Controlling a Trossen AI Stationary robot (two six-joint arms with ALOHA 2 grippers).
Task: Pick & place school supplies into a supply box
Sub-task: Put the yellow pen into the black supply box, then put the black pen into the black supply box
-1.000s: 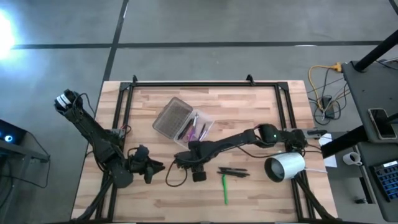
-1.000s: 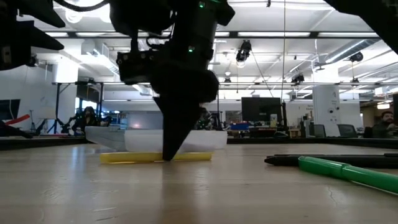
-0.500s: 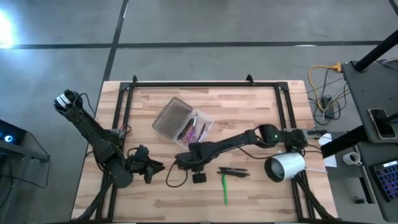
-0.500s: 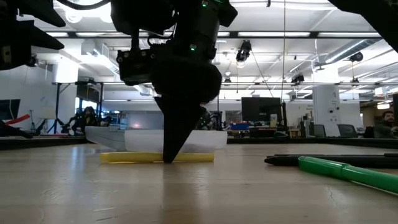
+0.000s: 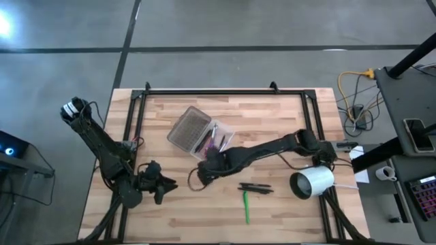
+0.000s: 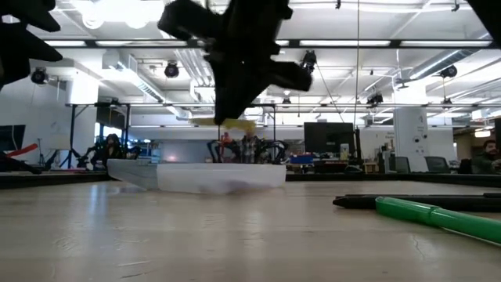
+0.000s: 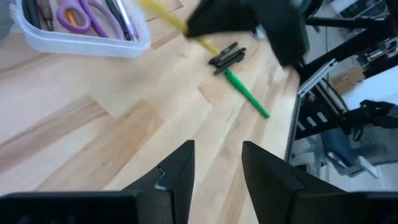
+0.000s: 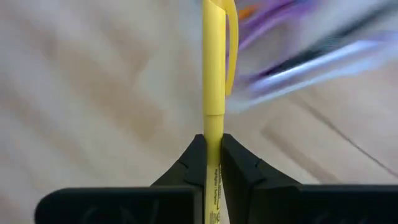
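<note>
My right gripper (image 5: 206,165) hangs above the table's middle, shut on a yellow pen (image 8: 213,74) with a clipped cap. Just beyond it lies the open supply box (image 5: 201,133), which has a ribbed grey half and a clear half. The clear half holds purple-handled scissors (image 7: 84,12) and dark pens. On the table lie two black pens (image 5: 255,187) and a green marker (image 5: 246,206), to the right of and nearer than the gripper. My left gripper (image 7: 214,165) stands open at the near left, with nothing between its fingers. My right gripper pinches the yellow pen's barrel (image 8: 213,144) between its two fingers, a little behind the cap. The fingers come from above and lie across the pen. The pen (image 6: 227,123) sits about level below the fingers, lifted clear of the table.
A white cylinder (image 5: 312,182) lies at the table's right edge, beside the right arm's base. A black frame (image 5: 204,91) runs along the table's far and side edges. Bare wood lies between the two grippers and along the near edge.
My right gripper stood with its fingertips at the yellow pen on the table. It has since risen and gone a little toward the supply box, tipping as it went. The pen has come up with it and now hangs clear of the table.
</note>
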